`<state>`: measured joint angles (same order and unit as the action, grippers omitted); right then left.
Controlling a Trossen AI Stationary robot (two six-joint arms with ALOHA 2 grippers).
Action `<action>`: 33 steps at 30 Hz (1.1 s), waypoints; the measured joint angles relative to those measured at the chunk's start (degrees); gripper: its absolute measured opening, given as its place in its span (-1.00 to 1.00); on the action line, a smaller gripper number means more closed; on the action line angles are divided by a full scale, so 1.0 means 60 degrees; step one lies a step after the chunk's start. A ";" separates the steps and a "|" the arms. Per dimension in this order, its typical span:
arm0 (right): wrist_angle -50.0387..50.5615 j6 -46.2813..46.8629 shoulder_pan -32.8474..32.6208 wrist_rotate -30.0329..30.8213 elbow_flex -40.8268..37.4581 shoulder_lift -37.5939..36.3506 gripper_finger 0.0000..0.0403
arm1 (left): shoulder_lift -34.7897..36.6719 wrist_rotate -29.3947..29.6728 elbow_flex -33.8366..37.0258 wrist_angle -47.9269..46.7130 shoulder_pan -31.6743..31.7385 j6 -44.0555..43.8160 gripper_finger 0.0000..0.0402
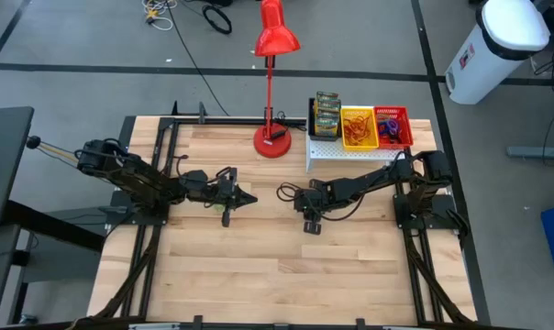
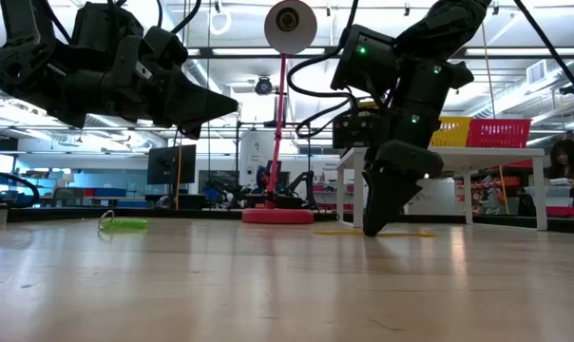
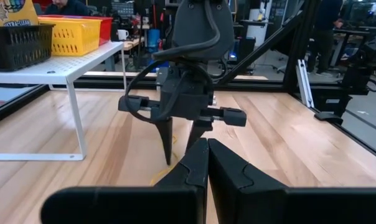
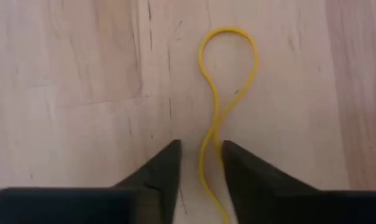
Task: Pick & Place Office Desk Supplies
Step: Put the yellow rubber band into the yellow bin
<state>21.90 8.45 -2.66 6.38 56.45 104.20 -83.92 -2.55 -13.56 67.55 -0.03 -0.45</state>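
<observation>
- Yellow rubber band lies twisted on the pale wood tabletop, between my right pincer's narrowly parted fingers.
- My left pincer hovers shut nearby.
- Workshop room behind; some writing partly legible.

Two arms, each ending in one tool: left tool, right tool. Three mesh bins on one white shelf: black bin, yellow bin, red bin. One yellow rubber-band loop and one green loop on the bench. One red lamp.
</observation>
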 joint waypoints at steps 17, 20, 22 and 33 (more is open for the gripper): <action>0.1585 -0.0308 -0.0298 0.1094 -0.0058 -0.2040 -0.96 | 0.0000 0.0000 0.0000 0.0003 0.0000 0.0000 -0.94; 0.1940 0.0017 -0.0554 0.1587 -0.0051 -0.2828 -0.95 | 0.0000 0.0000 0.0000 0.0013 0.0000 0.0000 -0.94; 0.2168 0.0094 -0.0754 0.2013 -0.0051 -0.3296 -0.98 | 0.0000 0.0000 0.0000 0.0013 0.0002 0.0000 -0.94; 0.3043 0.0794 -0.1087 0.4949 -0.0044 -0.6403 -0.98 | 0.0000 0.0007 0.0003 0.0000 0.0004 0.0000 -0.94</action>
<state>40.15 13.21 -9.18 36.08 56.18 65.79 -83.92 -2.50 -13.54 67.55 -0.01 -0.45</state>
